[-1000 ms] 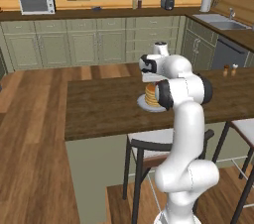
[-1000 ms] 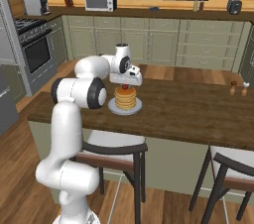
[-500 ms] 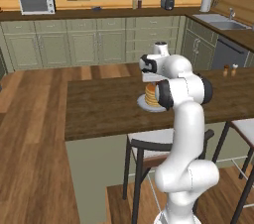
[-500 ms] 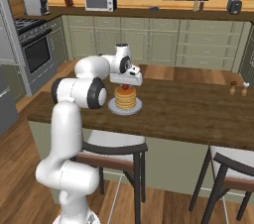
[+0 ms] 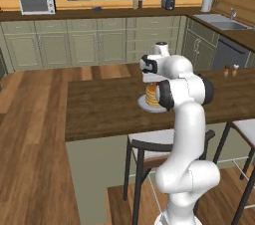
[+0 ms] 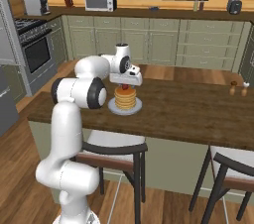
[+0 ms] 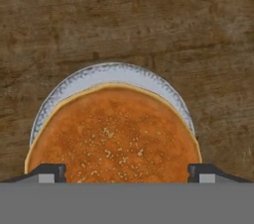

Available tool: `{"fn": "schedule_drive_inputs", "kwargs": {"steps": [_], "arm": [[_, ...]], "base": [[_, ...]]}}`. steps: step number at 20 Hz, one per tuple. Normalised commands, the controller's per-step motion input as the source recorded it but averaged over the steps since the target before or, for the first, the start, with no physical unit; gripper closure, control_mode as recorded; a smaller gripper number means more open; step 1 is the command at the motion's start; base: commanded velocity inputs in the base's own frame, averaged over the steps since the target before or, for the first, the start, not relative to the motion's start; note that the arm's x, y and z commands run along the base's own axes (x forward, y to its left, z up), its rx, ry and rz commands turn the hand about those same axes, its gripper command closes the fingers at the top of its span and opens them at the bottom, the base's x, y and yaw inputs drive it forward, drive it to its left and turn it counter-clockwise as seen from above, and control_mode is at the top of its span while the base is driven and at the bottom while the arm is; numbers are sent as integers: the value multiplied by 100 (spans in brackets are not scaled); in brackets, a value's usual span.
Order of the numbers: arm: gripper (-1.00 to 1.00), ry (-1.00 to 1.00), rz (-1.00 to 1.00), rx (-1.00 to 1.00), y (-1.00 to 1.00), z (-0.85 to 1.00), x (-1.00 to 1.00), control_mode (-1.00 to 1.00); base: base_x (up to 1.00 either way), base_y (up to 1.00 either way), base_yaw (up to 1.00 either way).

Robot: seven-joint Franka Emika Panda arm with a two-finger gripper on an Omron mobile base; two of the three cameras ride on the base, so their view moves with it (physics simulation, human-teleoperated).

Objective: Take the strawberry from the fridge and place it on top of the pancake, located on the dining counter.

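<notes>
The tiny bright-red strawberry (image 6: pixel 127 87) appears, as a small red speck only, to sit on top of the round golden-tan pancake stack (image 6: pixel 125 99), on its speckled grey plate (image 7: pixel 114 72) toward the left of the long dark-brown wooden dining counter (image 6: pixel 198 109). The two-finger gripper (image 6: pixel 126 80) hangs directly above, its jaws spread wide and grasping nothing. In my judgement, the withdrawal should go straight up, so the fingertips (image 7: pixel 47 171) do not nudge the berry.

You see the dining counter (image 6: pixel 198 114), a dark-brown wooden slab. A pale round plate (image 7: pixel 116 73) lies directly on it, carrying the pancake (image 6: pixel 125 98) stack. Two small shakers (image 6: pixel 237 89) stand close together, toward its far end.
</notes>
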Motion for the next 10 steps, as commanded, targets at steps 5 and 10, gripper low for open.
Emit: {"fn": "schedule_drive_inputs", "kwargs": {"steps": [5,10], "arm": [[-100,-1,0,-10,4,28,-3,-100],[-100,-12,-2,-18,23,47,-33,-100]], "base": [[0,0,0],[0,0,0]]}}
